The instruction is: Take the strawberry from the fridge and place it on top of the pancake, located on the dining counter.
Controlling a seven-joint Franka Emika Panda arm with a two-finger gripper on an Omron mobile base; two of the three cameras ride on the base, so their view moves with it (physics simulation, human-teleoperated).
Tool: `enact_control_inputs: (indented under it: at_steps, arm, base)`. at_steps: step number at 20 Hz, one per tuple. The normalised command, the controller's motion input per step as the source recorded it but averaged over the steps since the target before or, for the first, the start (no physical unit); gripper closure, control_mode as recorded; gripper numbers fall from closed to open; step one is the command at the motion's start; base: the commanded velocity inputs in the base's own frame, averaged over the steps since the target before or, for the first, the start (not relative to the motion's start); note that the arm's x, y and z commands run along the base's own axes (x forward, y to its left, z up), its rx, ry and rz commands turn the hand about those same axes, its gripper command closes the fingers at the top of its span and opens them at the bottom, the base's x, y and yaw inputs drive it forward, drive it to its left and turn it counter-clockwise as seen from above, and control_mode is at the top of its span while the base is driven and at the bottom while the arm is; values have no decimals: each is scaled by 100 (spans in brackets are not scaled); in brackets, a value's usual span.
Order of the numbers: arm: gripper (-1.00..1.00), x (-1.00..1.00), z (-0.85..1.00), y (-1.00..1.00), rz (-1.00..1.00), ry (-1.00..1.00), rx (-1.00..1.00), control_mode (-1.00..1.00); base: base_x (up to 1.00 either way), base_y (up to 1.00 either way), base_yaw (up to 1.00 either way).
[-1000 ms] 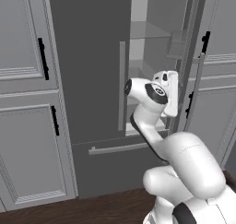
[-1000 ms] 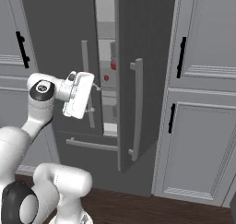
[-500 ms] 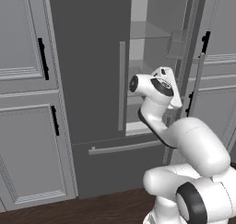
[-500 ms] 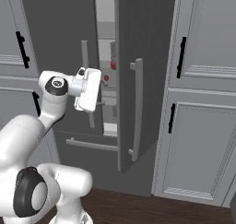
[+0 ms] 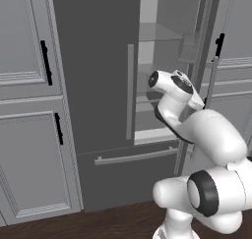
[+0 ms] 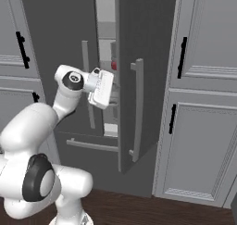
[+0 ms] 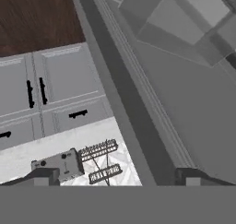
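The fridge [image 5: 93, 66] has its left door shut and its right door [image 6: 143, 76] swung open, showing pale shelves [image 5: 157, 34]. A small red thing, the strawberry [image 6: 114, 65], shows on a shelf in the narrow gap. My white hand [image 6: 102, 87] hangs in front of that gap, a little below and left of the strawberry, apart from it. In the hand view my gripper [image 7: 117, 176] is open with nothing between its fingertips [image 7: 44, 174], looking along the dark door edge [image 7: 124, 98]. The pancake and the dining counter are out of view.
Grey panelled cabinets with short black handles [image 5: 45, 61] flank the fridge on both sides [image 6: 183, 57]. The long bar handle [image 6: 138, 108] of the open door stands right of my hand. The hand view catches a wall counter with a toaster [image 7: 57, 165] and a rack [image 7: 99, 150].
My hand has swung from left of the fridge gap toward it, moving right in the right base view. The jaws stayed open. Doors and strawberry have not moved.
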Motion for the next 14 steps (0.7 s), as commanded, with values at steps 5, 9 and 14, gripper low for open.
enact_control_inputs:
  at_steps: [5,9,14]
  arm:
    - [-100,0,-12,-53,1,19,0,-100]
    - [-100,-8,-9,-73,0,14,0,-100]
    - [-100,-15,-17,-95,0,12,0,-100]
  base:
    - [0,0,0]
    - [0,0,0]
    - [0,0,0]
